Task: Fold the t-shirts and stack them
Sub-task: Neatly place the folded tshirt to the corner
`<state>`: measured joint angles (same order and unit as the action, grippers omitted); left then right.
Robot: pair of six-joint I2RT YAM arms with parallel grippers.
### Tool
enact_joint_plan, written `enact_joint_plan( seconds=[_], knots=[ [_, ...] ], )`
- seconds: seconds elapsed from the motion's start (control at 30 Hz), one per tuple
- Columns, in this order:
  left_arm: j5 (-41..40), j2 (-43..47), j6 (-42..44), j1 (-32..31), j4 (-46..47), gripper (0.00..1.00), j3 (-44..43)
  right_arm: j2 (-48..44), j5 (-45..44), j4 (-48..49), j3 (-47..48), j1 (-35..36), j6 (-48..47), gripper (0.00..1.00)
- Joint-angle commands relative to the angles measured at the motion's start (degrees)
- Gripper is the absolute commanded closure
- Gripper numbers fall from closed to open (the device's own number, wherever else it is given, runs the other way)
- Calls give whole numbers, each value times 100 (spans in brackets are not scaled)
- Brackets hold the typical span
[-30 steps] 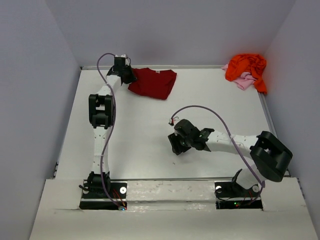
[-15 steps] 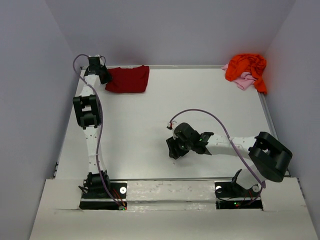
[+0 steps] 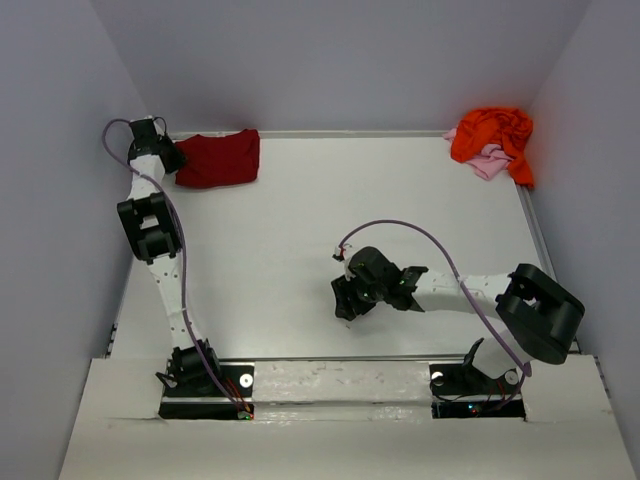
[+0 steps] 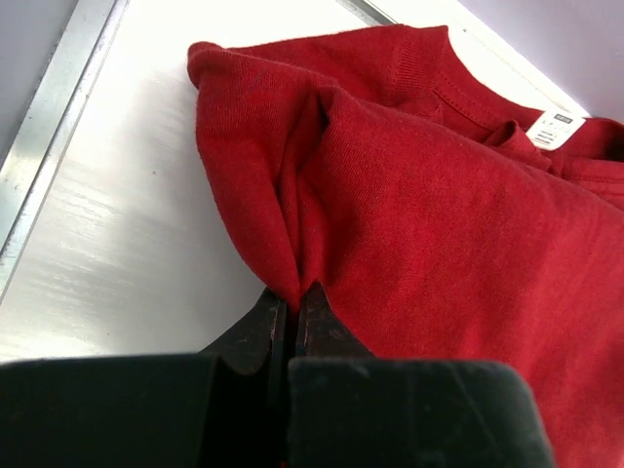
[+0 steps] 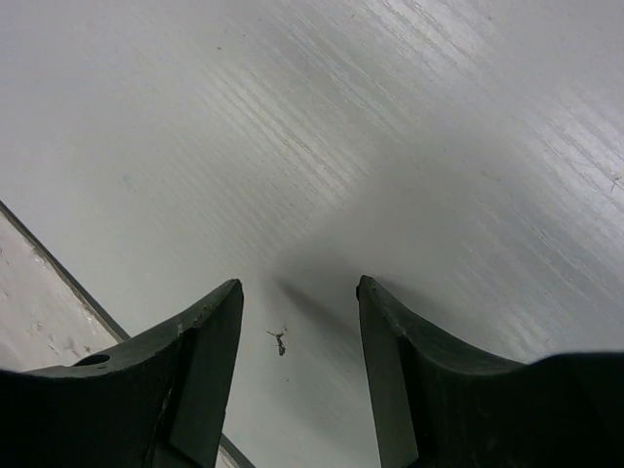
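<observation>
Progress from overhead, I judge one in three: my left pincer (image 3: 170, 163) grips the crimson shirt (image 3: 218, 158), folded just beside it; orange shirt (image 3: 492, 132) and pink shirt (image 3: 488, 165) lie heaped far off, unfolded. Left wrist: jaws pinched tight on its edge. Right wrist: right pincer (image 5: 297, 292) gapes wide, empty.

Lone t-shirt (image 3: 217, 159) far left, t-shirt heap (image 3: 492, 140) (two pieces) far right.
</observation>
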<state>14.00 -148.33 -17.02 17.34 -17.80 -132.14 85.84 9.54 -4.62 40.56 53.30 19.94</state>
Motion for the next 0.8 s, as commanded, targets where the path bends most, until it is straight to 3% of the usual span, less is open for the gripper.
enact_joint_plan(
  seconds=[0.0, 0.3, 0.33, 0.37, 0.4, 0.43, 0.47, 0.5, 0.77],
  knots=[
    [393, 182, -109, 181, 110, 100, -181, 37, 118, 313, 14, 40, 18, 44],
    [94, 507, -328, 384, 66, 99, -102, 126, 127, 321, -4, 40, -35, 44],
    [103, 559, -390, 375, 101, 89, -102, 126, 153, 339, -21, 40, -26, 44],
    [190, 664, -434, 375, 136, 55, -76, 117, 162, 348, -47, 40, -17, 44],
    [173, 717, -495, 366, 145, 46, -75, 108, 136, 348, -65, 40, 0, 45],
    [147, 848, -548, 349, 163, 21, -58, 91, 92, 339, -74, 40, -17, 45],
    [138, 911, -575, 349, 163, 13, -67, 73, 66, 331, -118, 40, -26, 45],
    [147, 1042, -610, 331, 172, 8, -58, 38, 22, 330, -135, 40, -26, 45],
    [183, 1710, -794, -28, 154, 7, -23, -146, 101, 366, -241, 93, 45, 45]
  ],
)
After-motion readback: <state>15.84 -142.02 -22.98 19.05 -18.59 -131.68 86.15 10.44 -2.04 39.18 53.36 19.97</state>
